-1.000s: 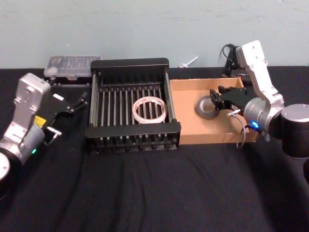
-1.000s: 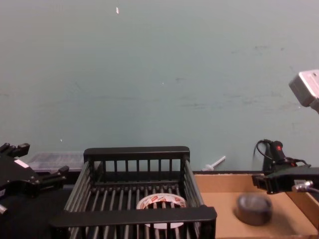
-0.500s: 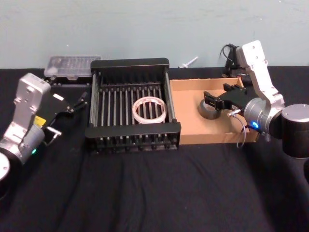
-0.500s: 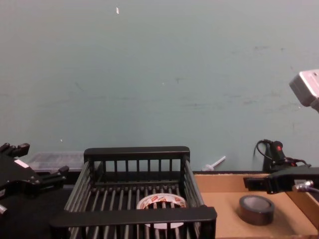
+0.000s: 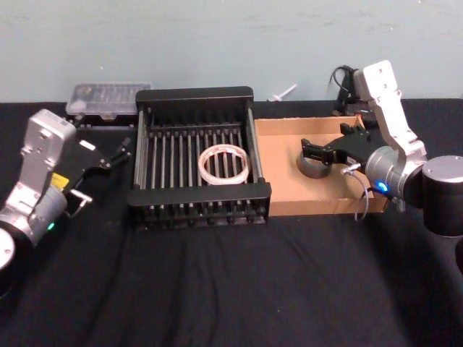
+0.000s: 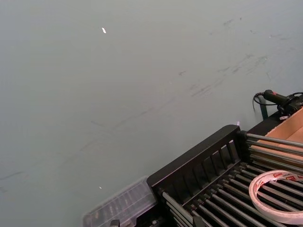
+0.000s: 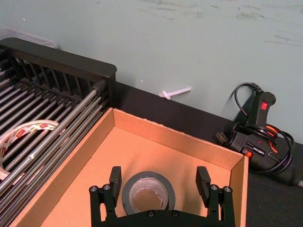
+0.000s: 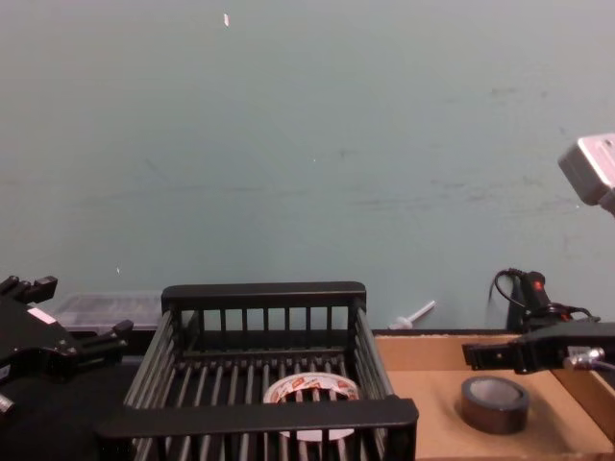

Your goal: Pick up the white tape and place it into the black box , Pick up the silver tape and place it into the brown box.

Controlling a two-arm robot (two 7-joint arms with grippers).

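Lying flat on the floor of the brown box, the silver tape sits toward the middle of the cardboard tray, its pale core facing up. Above it hangs the right gripper, fingers spread wide; in the right wrist view the two black fingertips stand well apart on either side of the roll with a clear gap only to the right one, so nothing is being held. From the chest view the same gripper is level with the far wall of the brown box, and the silver tape rests below it on the cardboard.

To the left, touching the brown box along its side, stands the black box. The white tape lies flat on its slatted floor, right of centre and toward the near rim, red printing visible on the inner core in the left wrist view.

Further left, the left gripper is held beside the black box's left wall, its fingers apart and holding nothing. A clear plastic case sits at the far left of the black tabletop, and a black glue gun lies beyond the far right corner of the brown box.
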